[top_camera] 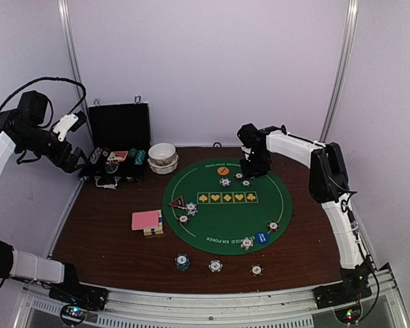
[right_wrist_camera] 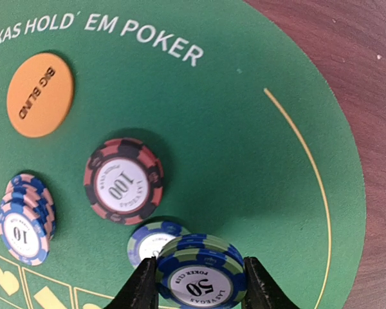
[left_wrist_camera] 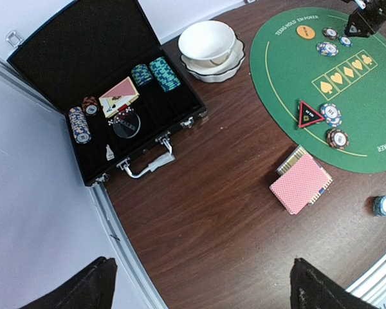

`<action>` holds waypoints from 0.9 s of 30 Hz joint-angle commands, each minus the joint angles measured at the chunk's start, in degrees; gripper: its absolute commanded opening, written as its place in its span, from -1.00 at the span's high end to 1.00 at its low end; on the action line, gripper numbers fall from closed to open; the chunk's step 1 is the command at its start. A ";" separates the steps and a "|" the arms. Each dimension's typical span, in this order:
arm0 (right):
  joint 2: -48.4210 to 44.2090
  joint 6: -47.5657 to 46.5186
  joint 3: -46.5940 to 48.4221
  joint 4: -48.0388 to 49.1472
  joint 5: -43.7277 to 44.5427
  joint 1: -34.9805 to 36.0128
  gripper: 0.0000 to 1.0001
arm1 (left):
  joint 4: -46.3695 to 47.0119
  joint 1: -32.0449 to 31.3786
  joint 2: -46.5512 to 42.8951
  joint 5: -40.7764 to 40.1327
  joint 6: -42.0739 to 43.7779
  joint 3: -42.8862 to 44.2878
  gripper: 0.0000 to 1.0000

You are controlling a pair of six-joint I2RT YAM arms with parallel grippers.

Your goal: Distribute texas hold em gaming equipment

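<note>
My right gripper point(right_wrist_camera: 201, 280) is shut on a small stack of blue-and-green "50" chips point(right_wrist_camera: 202, 257), held just above the far part of the green mat point(right_wrist_camera: 244, 129). Under it lies another blue-green chip point(right_wrist_camera: 145, 239), with a red-black "100" chip point(right_wrist_camera: 123, 180), a "10" stack point(right_wrist_camera: 26, 219) and the orange button point(right_wrist_camera: 40, 94) beside it. My left gripper point(left_wrist_camera: 202, 290) is open and empty, high above the table's left side. The pink-backed cards point(left_wrist_camera: 300, 183) lie left of the mat near the red-triangle marker point(left_wrist_camera: 309, 114). The blue button point(top_camera: 262, 238) sits at the mat's near right.
An open black case point(left_wrist_camera: 83, 58) with more chips and cards stands at the far left, with stacked white bowls point(left_wrist_camera: 209, 42) beside it. Three chip stacks point(top_camera: 215, 265) sit on the wood in front of the mat. More chips point(top_camera: 191, 209) lie on the mat.
</note>
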 commanded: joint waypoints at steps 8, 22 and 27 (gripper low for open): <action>1.01 0.79 -0.34 3.07 -3.00 -0.42 0.94 | 1.09 0.41 0.44 0.97 0.64 0.73 -0.95; 2.26 -0.21 -0.22 1.38 -1.40 0.75 0.17 | 1.21 0.41 0.38 0.54 0.83 0.76 -0.95; 3.51 -0.45 0.54 0.22 -0.84 0.74 -0.06 | 1.22 0.41 0.40 0.56 0.75 0.92 -0.95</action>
